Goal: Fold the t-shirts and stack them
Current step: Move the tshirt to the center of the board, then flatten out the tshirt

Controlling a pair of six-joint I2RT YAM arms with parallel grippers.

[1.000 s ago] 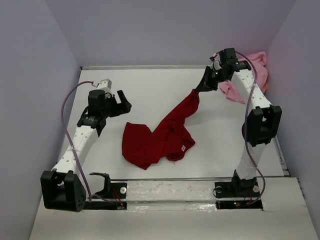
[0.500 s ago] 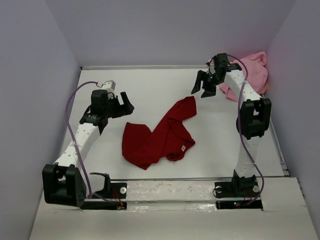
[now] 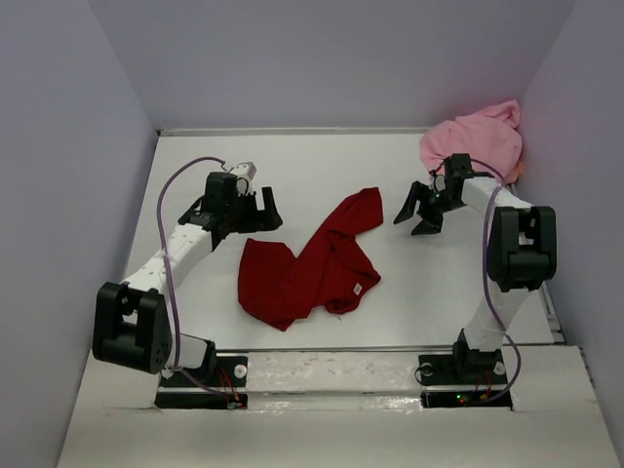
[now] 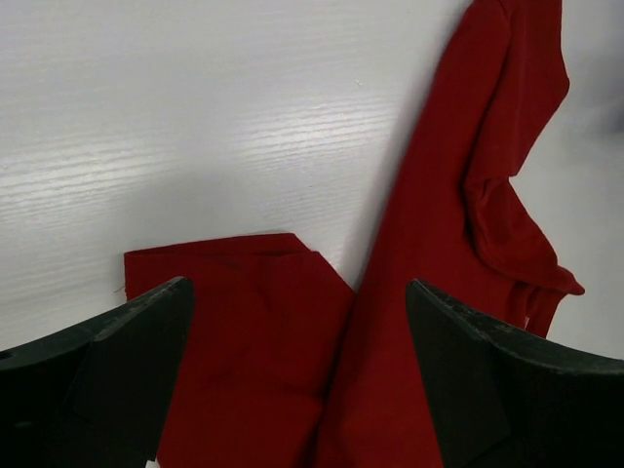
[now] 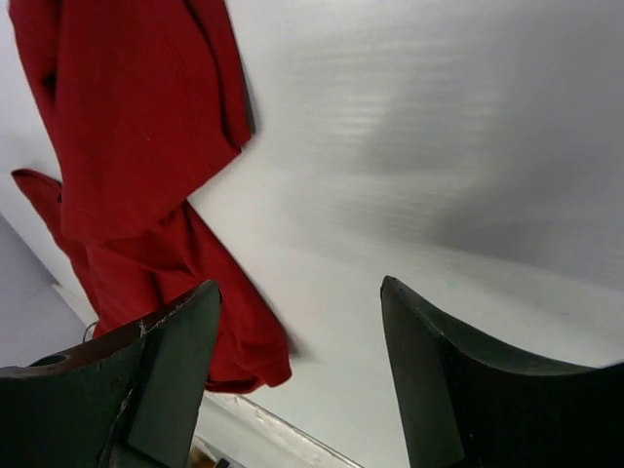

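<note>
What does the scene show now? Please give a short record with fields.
red shirt: crumpled, unfolded, mid-table
pink shirt: bunched in the far right corner, unfolded
left gripper: open, empty, by the red shirt's far left corner
right gripper: open, empty, between the two shirts
table: white, holds both shirts
stack: not yet begun

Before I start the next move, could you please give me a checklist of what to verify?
1. Left jaws open, empty: ok.
2. Right jaws open, empty: ok.
3. Dark red t-shirt lying on the table, gripped by neither arm: ok.
4. Dark red t-shirt spread flat for folding: not ok, bunched and twisted.
5. Pink t-shirt folded: not ok, heaped in the far right corner.
</note>
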